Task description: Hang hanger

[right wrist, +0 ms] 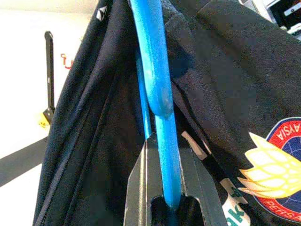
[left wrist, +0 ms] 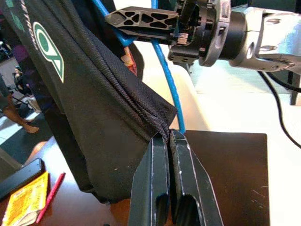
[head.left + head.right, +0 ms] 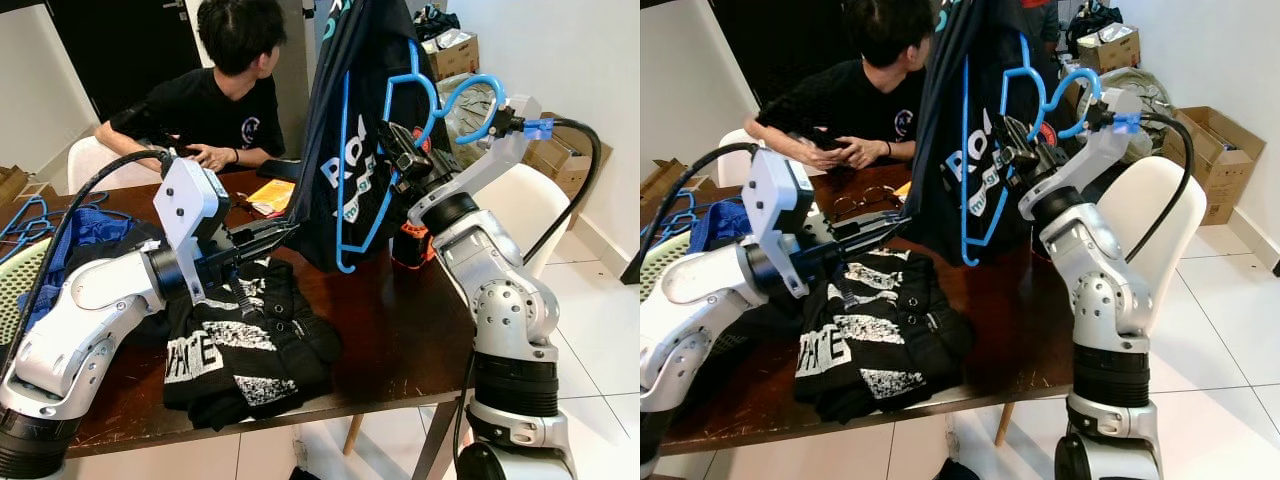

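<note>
Right gripper [image 1: 164, 197] clamped on blue hanger [image 3: 360, 150], left gripper [image 2: 170, 141] pinching dark shirt [image 3: 345, 120], beside seated person [image 3: 215, 100].

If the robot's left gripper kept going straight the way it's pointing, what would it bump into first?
Probably nothing new: the left gripper is already shut on the hem of the dark shirt. Straight beyond lies the blue hanger, though depth is unclear.

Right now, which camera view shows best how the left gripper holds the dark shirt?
The left wrist view: the left gripper is shut on the dark shirt at its hem corner. The eye views show this pinch from far away; the right wrist view shows the shirt around the blue hanger.
</note>
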You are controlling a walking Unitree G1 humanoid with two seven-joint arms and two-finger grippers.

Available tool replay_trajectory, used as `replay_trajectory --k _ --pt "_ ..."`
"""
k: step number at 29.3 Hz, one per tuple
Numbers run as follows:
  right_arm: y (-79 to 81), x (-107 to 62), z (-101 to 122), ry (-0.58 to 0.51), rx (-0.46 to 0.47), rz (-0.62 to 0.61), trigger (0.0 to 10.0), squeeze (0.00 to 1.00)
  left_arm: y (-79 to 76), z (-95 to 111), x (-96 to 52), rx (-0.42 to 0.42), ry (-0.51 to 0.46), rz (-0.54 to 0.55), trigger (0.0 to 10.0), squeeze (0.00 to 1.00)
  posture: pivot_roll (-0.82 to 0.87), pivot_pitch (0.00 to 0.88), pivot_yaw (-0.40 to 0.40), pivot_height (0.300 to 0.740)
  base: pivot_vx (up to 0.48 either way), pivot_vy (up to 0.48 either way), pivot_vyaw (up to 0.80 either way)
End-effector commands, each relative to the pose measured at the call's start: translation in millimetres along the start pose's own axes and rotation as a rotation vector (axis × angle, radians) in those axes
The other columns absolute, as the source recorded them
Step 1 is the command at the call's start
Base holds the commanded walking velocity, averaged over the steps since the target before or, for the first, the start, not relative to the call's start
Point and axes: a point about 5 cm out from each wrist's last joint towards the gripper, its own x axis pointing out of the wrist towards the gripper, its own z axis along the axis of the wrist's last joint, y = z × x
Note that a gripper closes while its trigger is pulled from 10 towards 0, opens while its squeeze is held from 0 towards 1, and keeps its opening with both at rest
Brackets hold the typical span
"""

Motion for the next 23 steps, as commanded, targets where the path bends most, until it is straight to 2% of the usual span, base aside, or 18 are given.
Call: replay_trajectory --k 1,2,3,4,5,11,15,17,18,20,21,22,23 --pt "2.2 -0.1 13 -0.094 -0.009 0.003 10.0 0.0 -10.2 -10 0.1 -0.044 0.043 -0.061 10.0 0.0 0.06 0.0 0.046 0.74 0.0 0.0 0.0" --pt "3.1 0.1 13 -0.099 -0.007 0.008 10.0 0.0 -10.5 -10 -0.9 -0.048 0.043 -0.061 10.0 0.56 0.06 0.0 0.047 0.74 0.0 0.0 0.0" --pt "3.1 0.1 13 -0.099 -0.007 0.008 10.0 0.0 -10.5 -10 -0.9 -0.048 0.043 -0.061 10.0 0.56 0.06 0.0 0.047 0.74 0.0 0.0 0.0" --pt "3.9 0.1 14 -0.105 -0.006 0.012 10.0 0.0 -10.1 -9 -2.2 -0.056 0.039 -0.057 10.0 0.96 0.06 0.0 0.045 0.74 0.0 0.0 0.0" --pt "4.3 0.1 15 -0.109 -0.006 0.015 10.0 0.0 -9.3 -8 -3.8 -0.067 0.035 -0.055 10.0 1.0 0.06 0.0 0.045 0.74 0.0 0.0 0.0" --pt "3.8 -0.6 17 -0.117 -0.013 0.018 10.0 0.0 -4.5 -1 -8.7 -0.056 0.016 -0.037 10.0 1.0 0.06 0.0 0.046 0.74 0.0 0.0 0.0" --pt "2.6 -4.1 21 -0.114 -0.056 0.052 10.0 0.0 14.2 11 -12.1 0.029 -0.012 0.085 10.0 1.0 0.06 0.0 0.047 0.74 0.0 0.0 0.0" --pt "2.6 -4.8 22 -0.112 -0.069 0.063 10.0 0.0 18.1 14 -12.4 0.04 -0.021 0.112 10.0 1.0 0.06 0.0 0.047 0.74 0.0 0.0 0.0" --pt "2.2 -6.1 23 -0.105 -0.096 0.077 10.0 0.0 24.4 19 -13.0 0.06 -0.041 0.154 10.0 0.79 0.06 0.0 0.047 0.74 0.0 0.0 0.0" --pt "1.9 -7.0 23 -0.1 -0.113 0.085 10.0 0.0 28.1 22 -13.6 0.073 -0.054 0.18 10.0 0.79 0.06 0.0 0.047 0.74 0.0 0.0 0.0" --pt "0.9 -9.2 24 -0.092 -0.138 0.1 10.0 0.0 36.8 28 -14.8 0.099 -0.073 0.241 10.0 0.0 0.05 0.0 0.049 0.74 0.0 0.0 0.0" --pt "0.9 -9.2 24 -0.092 -0.138 0.1 10.0 0.0 36.8 28 -14.8 0.099 -0.073 0.241 10.0 0.0 0.05 0.0 0.049 0.74 0.0 0.0 0.0" --pt "0.2 -11.4 26 -0.084 -0.158 0.117 10.0 0.0 45.3 33 -16.5 0.13 -0.086 0.302 10.0 0.0 0.05 0.0 0.049 0.74 0.0 0.0 0.0"
